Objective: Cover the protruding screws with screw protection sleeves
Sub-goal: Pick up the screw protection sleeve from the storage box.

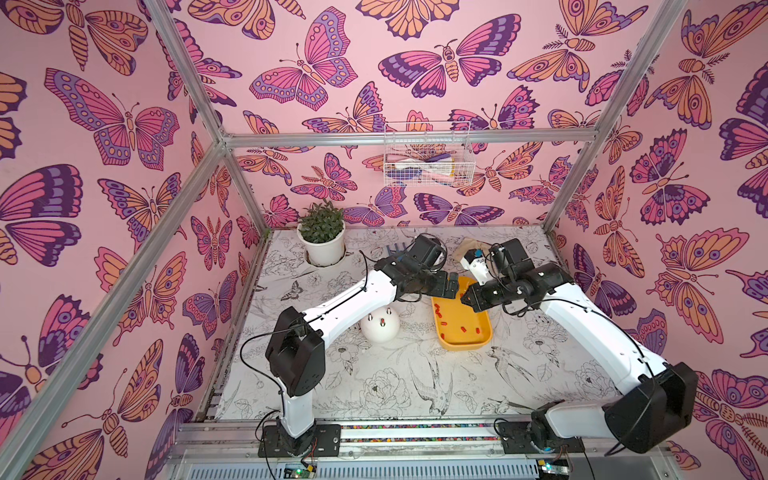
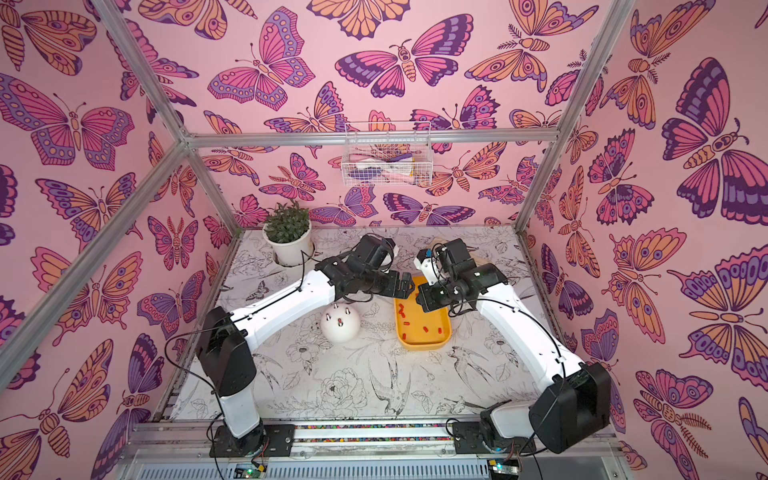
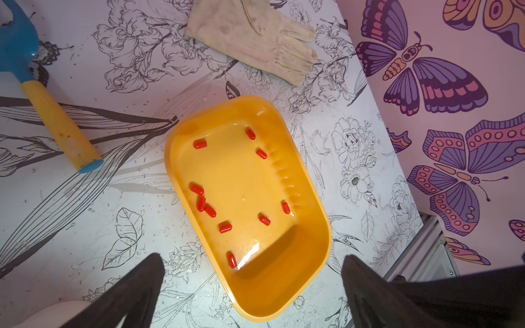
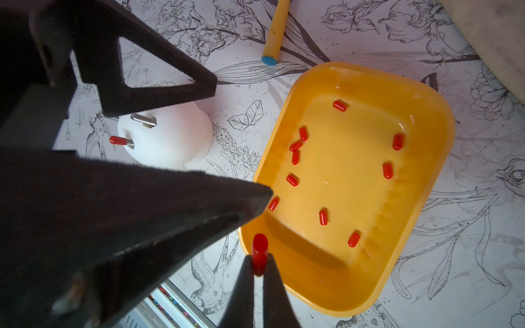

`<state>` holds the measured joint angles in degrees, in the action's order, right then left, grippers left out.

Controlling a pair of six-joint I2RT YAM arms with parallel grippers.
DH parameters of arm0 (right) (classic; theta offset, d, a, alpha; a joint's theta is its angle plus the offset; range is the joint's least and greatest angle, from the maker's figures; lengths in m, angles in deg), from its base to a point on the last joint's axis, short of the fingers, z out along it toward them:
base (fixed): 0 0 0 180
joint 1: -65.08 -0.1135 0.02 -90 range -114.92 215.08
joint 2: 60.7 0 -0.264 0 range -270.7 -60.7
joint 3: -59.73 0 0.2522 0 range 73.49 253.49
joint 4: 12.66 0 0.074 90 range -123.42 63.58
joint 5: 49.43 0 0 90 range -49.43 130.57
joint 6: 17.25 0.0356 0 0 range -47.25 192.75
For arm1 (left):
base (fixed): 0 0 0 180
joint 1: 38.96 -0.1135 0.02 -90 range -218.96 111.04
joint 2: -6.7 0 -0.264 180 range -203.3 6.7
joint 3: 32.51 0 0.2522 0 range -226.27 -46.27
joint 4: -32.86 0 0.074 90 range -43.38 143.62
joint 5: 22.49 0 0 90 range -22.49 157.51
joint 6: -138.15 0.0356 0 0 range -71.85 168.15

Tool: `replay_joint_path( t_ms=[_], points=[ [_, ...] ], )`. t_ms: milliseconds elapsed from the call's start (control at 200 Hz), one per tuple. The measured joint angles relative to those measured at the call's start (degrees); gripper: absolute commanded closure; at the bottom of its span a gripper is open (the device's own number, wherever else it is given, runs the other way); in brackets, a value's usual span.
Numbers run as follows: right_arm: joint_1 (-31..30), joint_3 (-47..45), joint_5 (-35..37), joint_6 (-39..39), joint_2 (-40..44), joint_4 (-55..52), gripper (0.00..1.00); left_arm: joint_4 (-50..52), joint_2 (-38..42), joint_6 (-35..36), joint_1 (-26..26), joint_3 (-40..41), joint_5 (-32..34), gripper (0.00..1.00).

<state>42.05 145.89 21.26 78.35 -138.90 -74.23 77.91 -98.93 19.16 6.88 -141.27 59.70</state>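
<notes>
The white dome (image 1: 380, 330) (image 4: 176, 139) stands left of the yellow tray (image 1: 465, 316) (image 3: 244, 176) (image 4: 341, 170). Its protruding screws (image 4: 143, 119) stick up bare, except one that wears a red sleeve (image 4: 118, 140). Several screw protection sleeves (image 3: 199, 144) (image 4: 340, 105) lie loose in the tray. My right gripper (image 4: 259, 262) (image 1: 465, 297) is shut on one red sleeve (image 4: 259, 250) above the tray's near rim. My left gripper (image 3: 252, 257) (image 1: 451, 286) hangs wide open over the tray's far left end, holding nothing. Its dark fingers (image 4: 199, 85) hide part of the dome in the right wrist view.
A blue hand rake with a yellow handle (image 3: 56, 125) and a beige glove (image 3: 255, 39) lie behind the tray. A potted plant (image 1: 322, 241) stands at the back left. A wire basket (image 1: 428, 156) hangs on the back wall.
</notes>
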Motion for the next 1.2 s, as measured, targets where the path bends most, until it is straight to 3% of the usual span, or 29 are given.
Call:
replay_joint_path(
  t_ms=[1198],
  points=[
    [1.1, 0.0, -1.3, 1.4, 2.7, 0.5, 0.90, -4.7, 0.0, -2.2, 1.3, 1.5, -1.6, 0.00]
  ],
)
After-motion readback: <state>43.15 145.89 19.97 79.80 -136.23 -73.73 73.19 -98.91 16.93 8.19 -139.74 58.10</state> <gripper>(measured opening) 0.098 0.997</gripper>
